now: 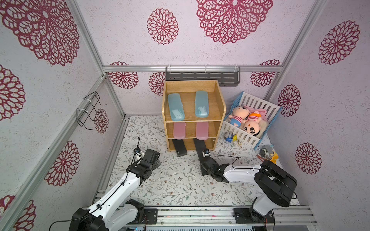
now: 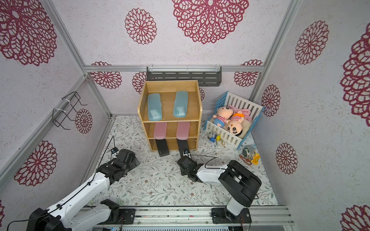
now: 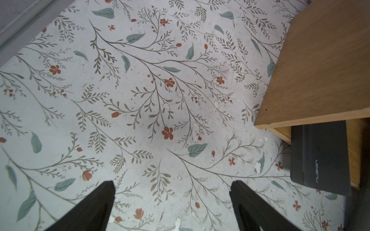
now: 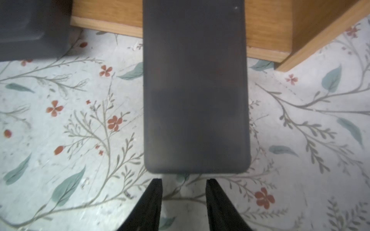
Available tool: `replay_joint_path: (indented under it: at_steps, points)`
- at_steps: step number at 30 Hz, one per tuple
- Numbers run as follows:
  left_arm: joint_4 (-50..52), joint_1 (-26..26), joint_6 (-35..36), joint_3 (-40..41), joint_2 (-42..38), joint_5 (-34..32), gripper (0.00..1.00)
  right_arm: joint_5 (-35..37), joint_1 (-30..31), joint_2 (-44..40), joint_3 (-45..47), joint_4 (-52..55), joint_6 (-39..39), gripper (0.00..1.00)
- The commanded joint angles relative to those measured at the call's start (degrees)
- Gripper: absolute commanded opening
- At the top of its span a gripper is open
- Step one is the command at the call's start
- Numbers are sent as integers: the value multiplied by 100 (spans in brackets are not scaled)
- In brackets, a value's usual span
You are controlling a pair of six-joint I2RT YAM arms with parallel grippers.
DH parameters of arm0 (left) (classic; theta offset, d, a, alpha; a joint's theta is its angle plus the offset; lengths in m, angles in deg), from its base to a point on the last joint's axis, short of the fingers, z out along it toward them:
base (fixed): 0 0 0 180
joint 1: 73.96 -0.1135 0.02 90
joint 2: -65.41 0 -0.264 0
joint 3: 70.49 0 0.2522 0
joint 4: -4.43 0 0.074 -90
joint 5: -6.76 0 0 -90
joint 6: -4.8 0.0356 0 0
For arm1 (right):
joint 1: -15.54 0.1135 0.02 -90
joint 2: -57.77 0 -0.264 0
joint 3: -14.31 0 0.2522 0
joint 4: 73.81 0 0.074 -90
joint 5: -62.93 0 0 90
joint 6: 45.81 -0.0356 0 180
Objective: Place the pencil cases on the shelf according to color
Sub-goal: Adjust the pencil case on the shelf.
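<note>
The light wood shelf point(image 1: 219, 104) stands at the back of the table. Two light blue pencil cases point(image 1: 176, 107) point(image 1: 201, 104) lie on its top tier and two pink ones point(image 1: 179, 130) point(image 1: 202, 131) on the middle tier. Two black cases point(image 1: 180, 149) point(image 4: 196, 90) lie partly in the bottom tier, their near ends out over the table. My right gripper point(image 4: 183, 180) is low, just in front of the right black case's end. Its jaws stand narrowly apart with only table between them. My left gripper point(image 3: 172, 184) is open over bare table, left of the shelf point(image 3: 320, 70) and the left black case point(image 3: 320, 158).
A white slatted crate point(image 1: 240, 138) with dolls stands right of the shelf. Small toys point(image 1: 230, 137) point(image 1: 267, 155) lie in front of it. A dark grey rack point(image 1: 202, 77) hangs on the back wall and a wire holder point(image 1: 90, 110) on the left wall.
</note>
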Motion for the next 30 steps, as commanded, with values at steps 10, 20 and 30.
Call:
replay_joint_path:
  at_steps: [10, 20, 30]
  points:
    - [-1, -44, 80, -93, -24, -259, 97, 330, -334, 616, -909, -676, 504, 42]
    - [-114, -46, 461, -268, -49, -758, 97, 587, -371, 265, -872, -682, 551, 65]
    - [-1243, -46, 1547, -146, -304, -1973, 97, 1329, -377, -2277, 340, 26, 239, 99]
